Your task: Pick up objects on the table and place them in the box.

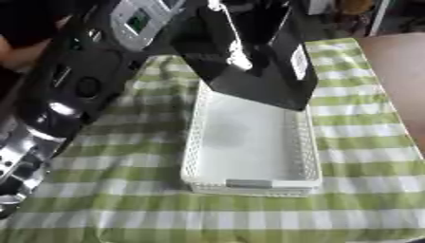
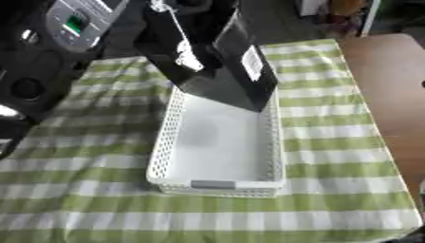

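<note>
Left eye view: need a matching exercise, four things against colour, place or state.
Things:
1. basket
2. black box
3. tablecloth
4. grey tab

Descriptions:
A. green and white checks
B. on the basket's near wall
C. tilted over the basket's far end
D. white, perforated walls

Pairs: 1-D, 2-C, 3-A, 4-B

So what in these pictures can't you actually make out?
- The far end of the white basket: covered in both views by the black box above it.
- The whole of the hand that holds the black box: it is cut off by the upper edge, so only its white fingers show on it.
- The robot's left arm: it fills the left side of the left eye view, hiding the green checked cloth beneath; its hand is partly out of frame.
- The small label on the black box: too blurred to read.
</note>
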